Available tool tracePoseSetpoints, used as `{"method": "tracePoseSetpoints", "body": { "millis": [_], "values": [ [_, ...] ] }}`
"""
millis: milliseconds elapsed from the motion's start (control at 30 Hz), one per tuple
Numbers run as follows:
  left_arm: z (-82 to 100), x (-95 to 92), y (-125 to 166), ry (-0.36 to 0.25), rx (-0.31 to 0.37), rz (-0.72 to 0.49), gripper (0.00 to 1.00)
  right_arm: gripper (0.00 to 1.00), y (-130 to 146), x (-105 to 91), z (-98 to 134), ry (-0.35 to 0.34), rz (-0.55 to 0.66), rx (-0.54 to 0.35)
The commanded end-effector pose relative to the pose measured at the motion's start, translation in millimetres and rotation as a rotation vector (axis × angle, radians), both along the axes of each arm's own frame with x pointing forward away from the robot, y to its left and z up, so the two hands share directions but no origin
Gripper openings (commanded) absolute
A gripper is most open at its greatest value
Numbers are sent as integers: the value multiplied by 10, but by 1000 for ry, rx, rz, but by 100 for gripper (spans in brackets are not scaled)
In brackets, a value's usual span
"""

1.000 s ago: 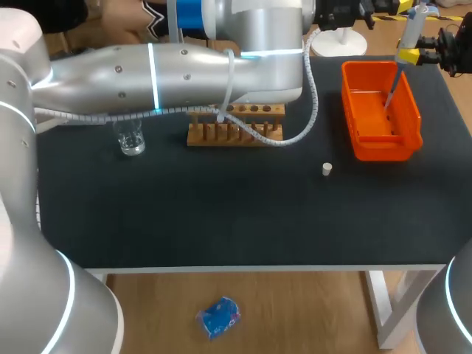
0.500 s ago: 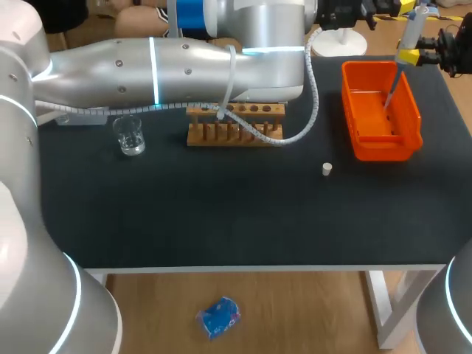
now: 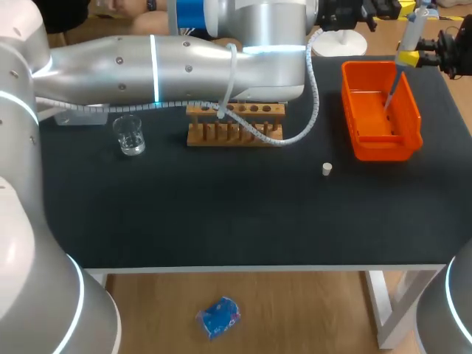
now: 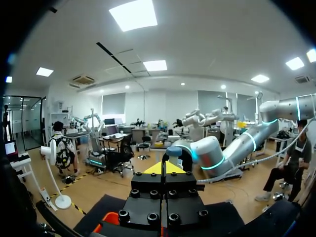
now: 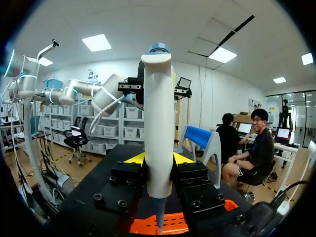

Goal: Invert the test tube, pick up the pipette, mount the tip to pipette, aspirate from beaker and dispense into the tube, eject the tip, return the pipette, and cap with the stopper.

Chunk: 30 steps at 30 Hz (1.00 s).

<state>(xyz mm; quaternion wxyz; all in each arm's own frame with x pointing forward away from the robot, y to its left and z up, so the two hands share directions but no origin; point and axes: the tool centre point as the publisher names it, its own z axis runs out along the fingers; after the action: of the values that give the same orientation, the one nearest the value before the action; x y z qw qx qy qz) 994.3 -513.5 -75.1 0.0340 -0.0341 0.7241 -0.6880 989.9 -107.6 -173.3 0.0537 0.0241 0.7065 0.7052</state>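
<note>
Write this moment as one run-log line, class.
right end effector shut on pipette; pipette over orange bin; stopper loose on table; left end effector shut, empty

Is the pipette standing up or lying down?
Standing up: the pipette hangs nearly upright, its tip pointing down toward the orange bin.

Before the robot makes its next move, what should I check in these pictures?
1. Right pincer shut on the pipette: ok, a finger on each side.
2. Pipette's lower end over the bin: ok.
3. Tip on the pipette: cannot tell.
4. Left pincer empty: ok, shut with nothing in it.
5. Stopper lying free on the table: ok.
6. Beaker upright, apart from the rack: ok.
</note>
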Motion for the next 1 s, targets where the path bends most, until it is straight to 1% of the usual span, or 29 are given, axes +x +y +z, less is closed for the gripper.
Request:
{"method": "tracePoseSetpoints", "body": {
  "millis": [33,633,1000],
  "values": [
    [-77,-16,-30,1,-2,4,0,0,-2,26,47,0,6,0],
    [-187,-35,-67,22,1,6,0,0,-2,26,47,0,6,0],
    [-273,-54,-87,37,14,13,0,0,-2,26,47,0,6,0]
  ]
}}
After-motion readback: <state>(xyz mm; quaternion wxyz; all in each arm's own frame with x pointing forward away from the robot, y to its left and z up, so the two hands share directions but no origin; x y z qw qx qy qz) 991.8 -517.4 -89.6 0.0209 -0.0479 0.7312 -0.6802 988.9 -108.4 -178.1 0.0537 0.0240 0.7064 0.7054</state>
